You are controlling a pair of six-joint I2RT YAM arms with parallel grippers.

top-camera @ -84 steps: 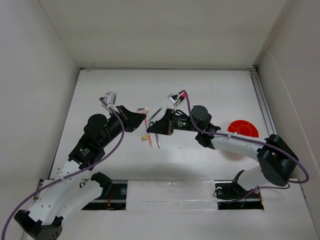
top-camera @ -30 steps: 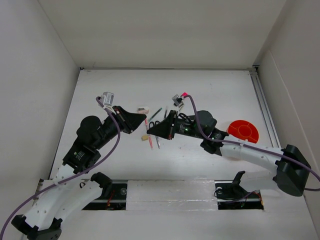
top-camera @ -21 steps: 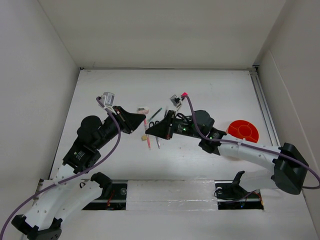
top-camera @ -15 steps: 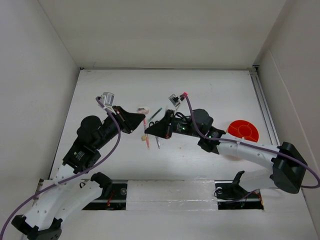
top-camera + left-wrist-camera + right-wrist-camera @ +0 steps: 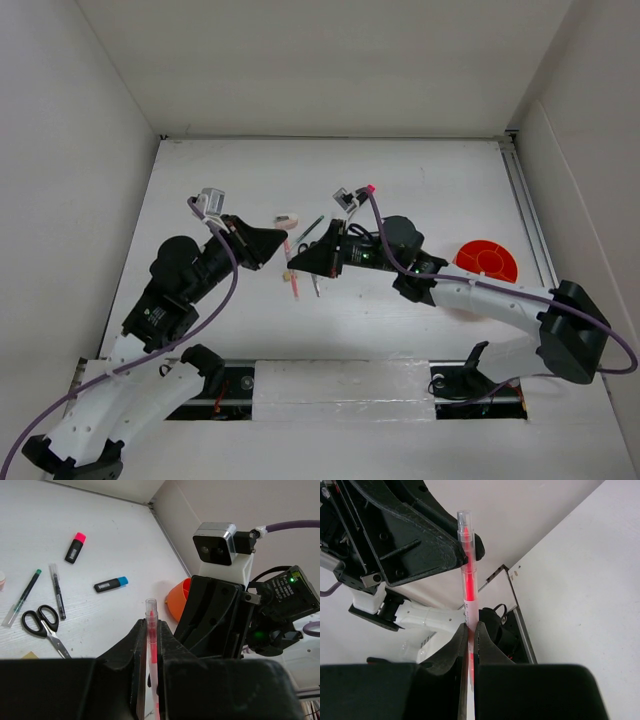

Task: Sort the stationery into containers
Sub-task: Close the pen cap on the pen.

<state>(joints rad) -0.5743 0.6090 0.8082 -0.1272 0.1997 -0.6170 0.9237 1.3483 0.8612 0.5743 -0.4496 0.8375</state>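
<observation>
A thin clear pen (image 5: 150,607) with red ink is clamped by both the left hand (image 5: 151,628) and the right hand (image 5: 470,628) over the middle of the surface (image 5: 420,180). The orange tub (image 5: 487,258) sits far to the right, near the surface's right edge. The side walls (image 5: 60,200) stand well apart from both hands.

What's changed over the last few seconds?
The left arm drew back slightly toward its base, and the right arm's outer joint swung lower and rightward; the tips barely shifted. Both the left gripper and right gripper stay shut on the red pen. The orange tub, scissors and markers stayed put.
</observation>
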